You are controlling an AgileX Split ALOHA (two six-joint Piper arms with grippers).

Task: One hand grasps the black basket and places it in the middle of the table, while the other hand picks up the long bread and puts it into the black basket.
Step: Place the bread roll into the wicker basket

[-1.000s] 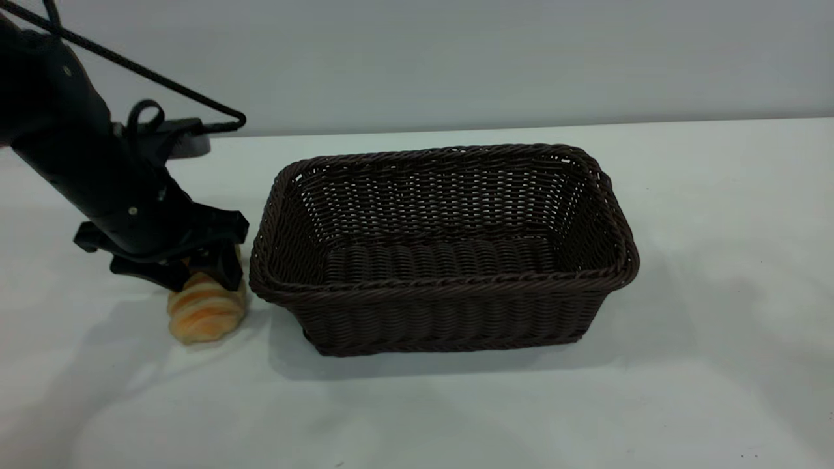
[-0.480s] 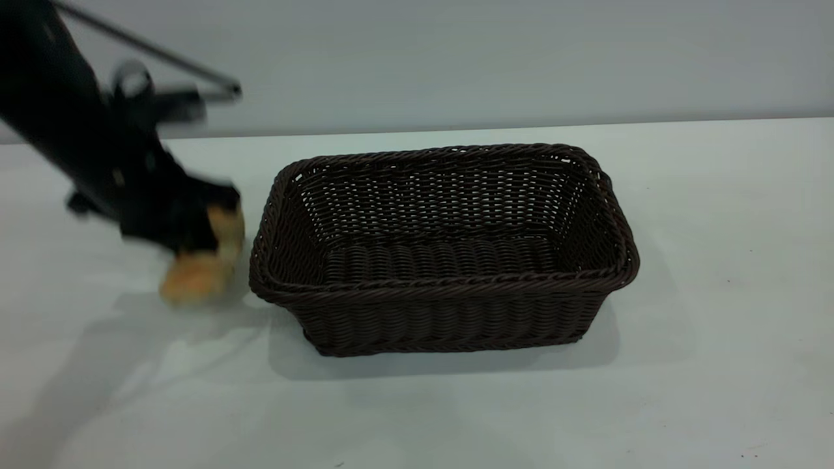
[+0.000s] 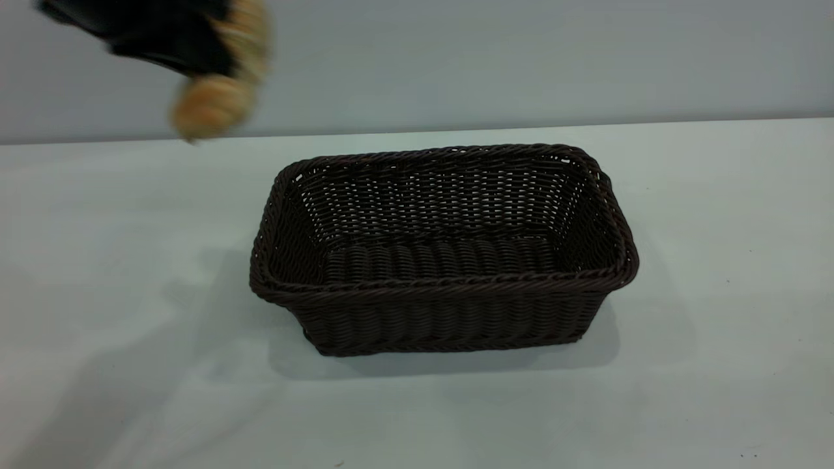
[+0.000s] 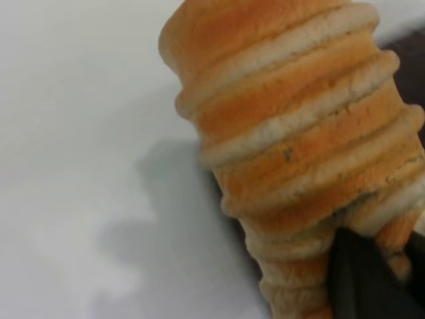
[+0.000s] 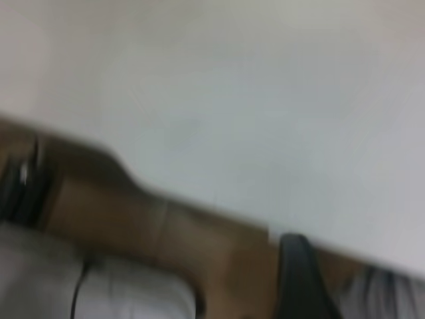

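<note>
The black basket (image 3: 443, 251) stands upright and empty in the middle of the table (image 3: 717, 260). My left gripper (image 3: 195, 45) is shut on the long bread (image 3: 212, 107) and holds it high in the air, up and to the left of the basket's far left corner. In the left wrist view the long bread (image 4: 299, 146) fills the frame, with a black finger (image 4: 362, 279) pressed against it. The right gripper is outside the exterior view; the right wrist view shows only one dark finger (image 5: 299, 279) beyond the table's edge.
The table (image 5: 232, 100) is a plain pale surface around the basket. In the right wrist view a brown floor (image 5: 133, 212) lies past the table's edge. The basket's dark rim (image 4: 408, 56) shows behind the bread in the left wrist view.
My left gripper has lifted the long bread from the table left of the basket up into the air and slightly rightward. The basket has not moved.
</note>
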